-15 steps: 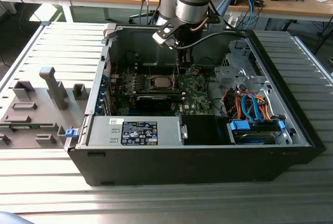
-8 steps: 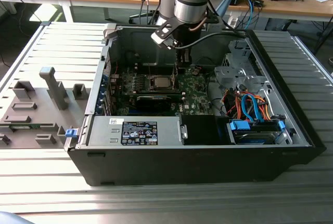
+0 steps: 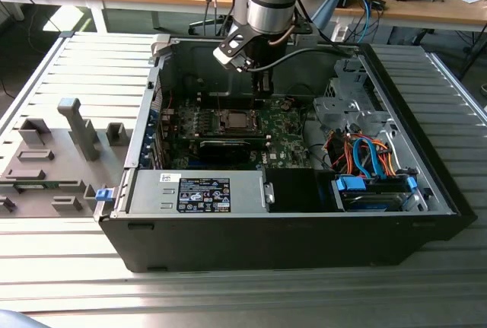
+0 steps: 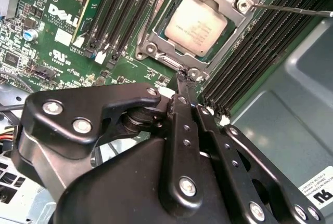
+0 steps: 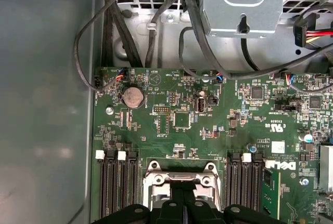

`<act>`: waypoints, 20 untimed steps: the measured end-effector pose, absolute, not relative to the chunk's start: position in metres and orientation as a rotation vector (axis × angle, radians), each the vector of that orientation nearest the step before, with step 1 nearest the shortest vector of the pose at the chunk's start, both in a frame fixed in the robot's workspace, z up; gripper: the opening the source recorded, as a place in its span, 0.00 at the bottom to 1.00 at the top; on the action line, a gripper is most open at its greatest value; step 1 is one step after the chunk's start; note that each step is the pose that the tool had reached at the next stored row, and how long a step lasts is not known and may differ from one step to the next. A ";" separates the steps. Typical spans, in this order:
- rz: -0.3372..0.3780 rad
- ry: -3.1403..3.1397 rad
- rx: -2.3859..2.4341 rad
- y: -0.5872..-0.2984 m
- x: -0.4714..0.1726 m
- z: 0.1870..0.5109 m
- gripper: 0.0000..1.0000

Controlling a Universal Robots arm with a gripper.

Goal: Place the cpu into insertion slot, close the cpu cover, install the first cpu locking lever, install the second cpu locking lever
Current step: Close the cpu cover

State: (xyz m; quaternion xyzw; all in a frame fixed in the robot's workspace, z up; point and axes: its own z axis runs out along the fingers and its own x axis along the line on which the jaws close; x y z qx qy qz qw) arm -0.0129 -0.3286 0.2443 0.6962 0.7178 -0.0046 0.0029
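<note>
End effector (image 4: 182,81) of black metal, tips pressed together, is at the edge of the thin silvery square-windowed cpu cover (image 4: 156,42), closed over the dull silver-grey square cpu (image 4: 195,24) on the green circuit board (image 4: 67,5).

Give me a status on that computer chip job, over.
End effector shut, tips at the cover's edge. Cpu seated, cpu cover down over it. One thin lever sticks out free.

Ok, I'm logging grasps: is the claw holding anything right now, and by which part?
Cannot be told. The claw is shut with its tips at the edge of the cpu cover, beside the seated cpu; whether they pinch anything there is hidden.
</note>
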 end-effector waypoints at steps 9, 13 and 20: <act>-0.014 2.251 2.183 -0.329 -0.018 0.244 0.11; -0.014 2.251 2.183 -0.329 -0.020 0.244 0.11; -0.019 2.253 2.186 -0.329 -0.021 0.244 0.11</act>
